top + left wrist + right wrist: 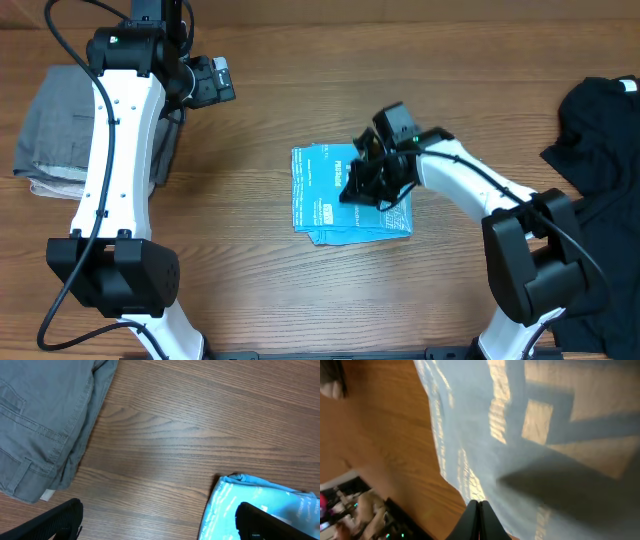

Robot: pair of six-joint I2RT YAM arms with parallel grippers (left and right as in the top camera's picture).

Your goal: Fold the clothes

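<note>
Right jaws together just above folded T-shirt (320,200), its lettering half-hidden

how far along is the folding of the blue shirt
Done: the blue T-shirt already lies as a compact folded rectangle mid-table. In hand: the right gripper, fingers shut, moves just above its top. The left gripper hangs open, away beside the folded grey garment. Left: perhaps the crumpled black garment at the table's edge.
</note>
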